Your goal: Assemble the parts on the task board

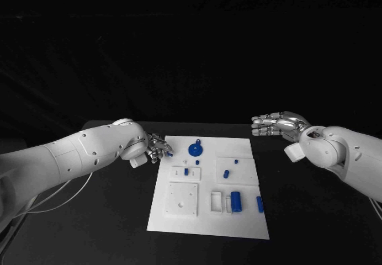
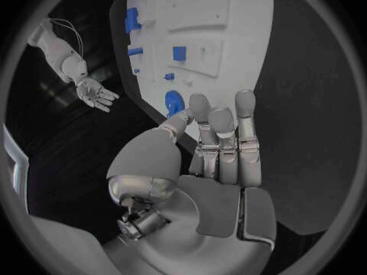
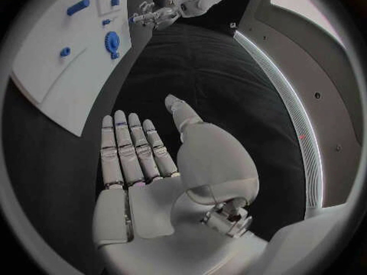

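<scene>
The left robot hand (image 1: 151, 150) hovers at the far left edge of the white board (image 1: 239, 221). Its fingers (image 2: 222, 134) are bunched together. In the head view a small blue bit (image 1: 168, 154) shows at the fingertips, so it may be pinching a tiny part, but the view is too poor to be sure. The left wrist view shows nothing plain between thumb and fingers, so I cannot tell if it holds anything.

The right robot hand (image 1: 277, 125) hangs over the black counter (image 1: 318, 221), just past the board's far right corner. Its fingers (image 3: 126, 146) are straight and apart, and it holds nothing. I think it waits there so it stays out of the way while the left one works.

The round blue part (image 1: 195, 149) lies on the board, just beside the left robot hand. It is the closest part to that hand, so I guess that end of the board is where the work is now. More blue parts sit further along the board: four small ones (image 1: 187, 171) near the middle, and two long ones (image 1: 239, 201) at the near end, well apart from both hands. The long ones lie flat, so they look not yet put in.
</scene>
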Robot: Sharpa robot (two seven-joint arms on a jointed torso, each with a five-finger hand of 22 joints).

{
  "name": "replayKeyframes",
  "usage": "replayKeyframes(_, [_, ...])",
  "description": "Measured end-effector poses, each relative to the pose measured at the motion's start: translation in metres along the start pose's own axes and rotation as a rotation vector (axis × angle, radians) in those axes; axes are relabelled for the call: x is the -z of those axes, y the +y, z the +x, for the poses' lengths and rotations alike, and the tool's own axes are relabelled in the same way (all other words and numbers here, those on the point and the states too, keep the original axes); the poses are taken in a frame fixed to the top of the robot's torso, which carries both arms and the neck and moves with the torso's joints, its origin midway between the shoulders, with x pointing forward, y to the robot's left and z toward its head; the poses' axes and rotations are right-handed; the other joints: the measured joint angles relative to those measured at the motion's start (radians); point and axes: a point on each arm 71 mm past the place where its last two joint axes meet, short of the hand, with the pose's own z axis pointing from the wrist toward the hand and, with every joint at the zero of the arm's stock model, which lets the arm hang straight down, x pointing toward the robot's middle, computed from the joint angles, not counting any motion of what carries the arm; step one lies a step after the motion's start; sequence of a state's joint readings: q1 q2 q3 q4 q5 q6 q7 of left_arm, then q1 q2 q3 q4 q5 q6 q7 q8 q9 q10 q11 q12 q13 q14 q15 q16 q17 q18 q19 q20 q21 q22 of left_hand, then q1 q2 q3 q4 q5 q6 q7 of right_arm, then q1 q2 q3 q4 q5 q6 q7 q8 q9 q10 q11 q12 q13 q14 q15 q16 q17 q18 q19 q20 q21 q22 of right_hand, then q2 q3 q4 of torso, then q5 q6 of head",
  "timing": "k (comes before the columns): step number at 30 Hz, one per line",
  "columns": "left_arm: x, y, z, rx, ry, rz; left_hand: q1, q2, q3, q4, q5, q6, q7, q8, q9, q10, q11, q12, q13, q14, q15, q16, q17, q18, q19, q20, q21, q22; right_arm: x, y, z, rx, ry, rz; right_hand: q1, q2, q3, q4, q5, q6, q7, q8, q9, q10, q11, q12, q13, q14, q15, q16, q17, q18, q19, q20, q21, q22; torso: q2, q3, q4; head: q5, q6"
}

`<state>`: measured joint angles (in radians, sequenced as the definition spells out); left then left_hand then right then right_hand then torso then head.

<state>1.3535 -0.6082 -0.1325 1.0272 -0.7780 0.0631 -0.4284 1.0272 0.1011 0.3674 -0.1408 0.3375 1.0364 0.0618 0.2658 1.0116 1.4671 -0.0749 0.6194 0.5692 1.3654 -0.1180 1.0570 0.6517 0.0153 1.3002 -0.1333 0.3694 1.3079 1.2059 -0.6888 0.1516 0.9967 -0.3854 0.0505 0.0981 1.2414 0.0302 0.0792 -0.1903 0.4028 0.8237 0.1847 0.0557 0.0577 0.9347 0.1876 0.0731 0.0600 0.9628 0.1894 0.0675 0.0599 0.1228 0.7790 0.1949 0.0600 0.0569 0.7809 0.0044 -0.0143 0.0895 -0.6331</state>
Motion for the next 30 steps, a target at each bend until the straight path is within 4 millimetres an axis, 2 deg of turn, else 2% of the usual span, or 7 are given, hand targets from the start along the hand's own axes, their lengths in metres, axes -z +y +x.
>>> replayKeyframes(5, [0.01, 0.005, 0.008, -0.023, -0.003, 0.012, -0.003, -0.003, 0.0, 0.0, 0.008, 0.005, 0.002, -0.007, -0.001, -0.002, -0.002, 0.0, -0.004, 0.01, 0.0, -0.008, 0.003, 0.0, 0.004, -0.003, 0.004, 0.0, 0.001, -0.001, -0.002, 0.0, -0.005, 0.003, 0.0, 0.0, 0.0, 0.0, 0.0, 0.0, 0.0, 0.0, 0.0, 0.0, 0.0, 0.0, 0.0, 0.0, 0.0, 0.0, 0.0, 0.0, 0.0, 0.0, 0.0, 0.0, -0.003, -0.0015, 0.009, -0.002, -0.009])
replayKeyframes(11, [0.018, 0.01, 0.02, -0.063, -0.013, 0.017, -0.006, -0.006, 0.001, -0.001, 0.015, 0.016, 0.005, -0.019, -0.001, -0.002, -0.002, 0.0, -0.01, 0.019, -0.002, -0.016, 0.007, 0.0, 0.008, 0.001, 0.004, 0.0, 0.002, -0.004, -0.004, 0.0, -0.009, 0.008, 0.0, 0.0, 0.0, 0.0, 0.0, 0.0, 0.0, 0.0, 0.0, 0.0, 0.0, 0.0, 0.0, 0.0, 0.0, 0.0, 0.0, 0.0, 0.0, 0.0, 0.0, 0.0, -0.006, -0.0034, 0.016, -0.006, -0.017])
replayKeyframes(16, [0.022, 0.01, 0.03, -0.091, -0.015, 0.026, -0.01, -0.019, 0.016, -0.016, 0.019, 0.025, 0.004, -0.037, -0.001, -0.002, -0.002, 0.004, -0.015, 0.023, 0.002, -0.023, 0.014, 0.0, 0.011, -0.003, 0.004, 0.0, 0.003, -0.006, -0.004, -0.001, -0.01, 0.012, 0.0, 0.0, 0.0, 0.0, 0.0, 0.0, 0.0, 0.0, 0.0, 0.0, 0.0, 0.0, 0.0, 0.0, 0.0, 0.0, 0.0, 0.0, 0.0, 0.0, 0.0, 0.0, -0.006, -0.0038, 0.0169, -0.002, -0.017])
replayKeyframes(30, [0.023, 0.004, 0.055, -0.176, -0.018, 0.049, -0.013, -0.023, 0.023, -0.021, 0.02, 0.032, 0.003, -0.042, 0.0, -0.002, -0.001, 0.008, -0.017, 0.027, -0.002, -0.027, 0.018, 0.0, 0.011, -0.003, 0.004, 0.0, 0.003, -0.01, -0.004, -0.003, -0.009, 0.018, 0.0, 0.0, 0.0, 0.0, 0.0, 0.0, 0.0, 0.0, 0.0, 0.0, 0.0, 0.0, 0.0, 0.0, 0.0, 0.0, 0.0, 0.0, 0.0, 0.0, 0.0, 0.0, -0.004, -0.0015, 0.0127, 0.0, -0.024])
